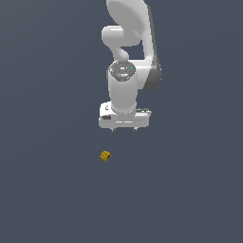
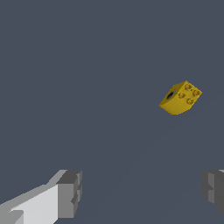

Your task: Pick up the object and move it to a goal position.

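Observation:
The object is a tiny mustard-yellow block (image 1: 106, 156) with dark speckled markings. It lies on the dark grey floor, below and slightly toward the exterior view's left of my white gripper (image 1: 124, 129). In the wrist view the block (image 2: 180, 98) shows studs on one face and a dark hole on another, and it lies tilted. My gripper (image 2: 142, 192) is open and empty, with its grey fingertips (image 2: 70, 192) wide apart. The block is not between them; it sits apart from the gripper.
The white arm (image 1: 128, 42) rises behind the gripper toward the top of the exterior view. The dark grey floor (image 1: 47, 190) is plain. No goal marker shows.

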{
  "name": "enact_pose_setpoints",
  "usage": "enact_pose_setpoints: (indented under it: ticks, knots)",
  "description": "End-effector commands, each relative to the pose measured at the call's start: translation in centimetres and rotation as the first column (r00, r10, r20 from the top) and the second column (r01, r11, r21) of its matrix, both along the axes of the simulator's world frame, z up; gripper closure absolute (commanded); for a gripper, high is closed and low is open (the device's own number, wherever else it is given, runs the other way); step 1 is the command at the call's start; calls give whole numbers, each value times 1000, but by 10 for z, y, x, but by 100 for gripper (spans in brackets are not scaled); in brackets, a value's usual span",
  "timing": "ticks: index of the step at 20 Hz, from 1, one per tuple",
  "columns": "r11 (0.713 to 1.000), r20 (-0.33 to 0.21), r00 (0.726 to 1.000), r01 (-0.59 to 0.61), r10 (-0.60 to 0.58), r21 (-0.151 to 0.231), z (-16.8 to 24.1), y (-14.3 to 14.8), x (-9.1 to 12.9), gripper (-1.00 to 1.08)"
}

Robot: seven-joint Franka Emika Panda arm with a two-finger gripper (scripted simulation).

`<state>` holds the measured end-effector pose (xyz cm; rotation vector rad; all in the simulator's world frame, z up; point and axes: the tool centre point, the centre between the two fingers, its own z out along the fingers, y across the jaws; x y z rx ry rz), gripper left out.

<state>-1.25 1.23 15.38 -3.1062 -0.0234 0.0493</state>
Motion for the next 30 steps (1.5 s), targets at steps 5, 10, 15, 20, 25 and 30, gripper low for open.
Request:
enact_pose_setpoints:
  ticks: [5, 10, 15, 20, 25, 30]
  knots:
    - [1000, 8, 1000, 9, -9, 2, 7, -2, 3, -92]
    - [1000, 20, 1000, 14, -14, 6, 20, -3, 8, -92]
    - [1000, 19, 999, 26, -26, 5, 17, -4, 9, -92]
    - [996, 18, 996, 85, -85, 4, 8, -12, 15, -92]
    - [982, 17, 982, 188, -188, 0, -8, -25, 26, -92]
    - [944, 18, 944, 330, -330, -10, -31, -46, 41, -92]
